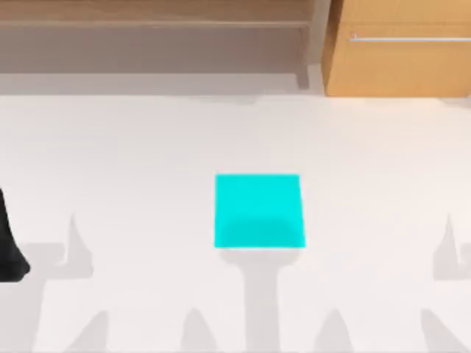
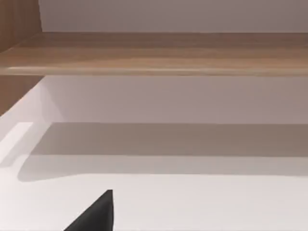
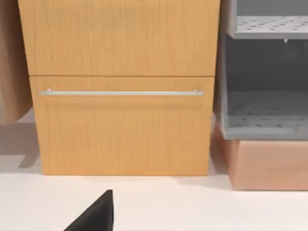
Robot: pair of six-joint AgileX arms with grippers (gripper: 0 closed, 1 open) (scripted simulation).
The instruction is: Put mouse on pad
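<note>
The pad (image 1: pixel 258 210) is being seen lying flat on the white table (image 1: pixel 147 162), near the middle and a little toward the front, with its cyan surface bare. The left arm (image 1: pixel 10 250) is being seen as a black shape at the table's left edge, well apart from the pad. In the left wrist view a black finger tip (image 2: pixel 96 214) is being shown over the white surface, facing a wooden shelf (image 2: pixel 154 53). In the right wrist view a like finger tip (image 3: pixel 96 214) is being shown before a wooden drawer cabinet (image 3: pixel 120 86) with a metal handle (image 3: pixel 120 93), beside a grey rack (image 3: pixel 264 72). For both grippers, open or closed cannot be told.
</note>
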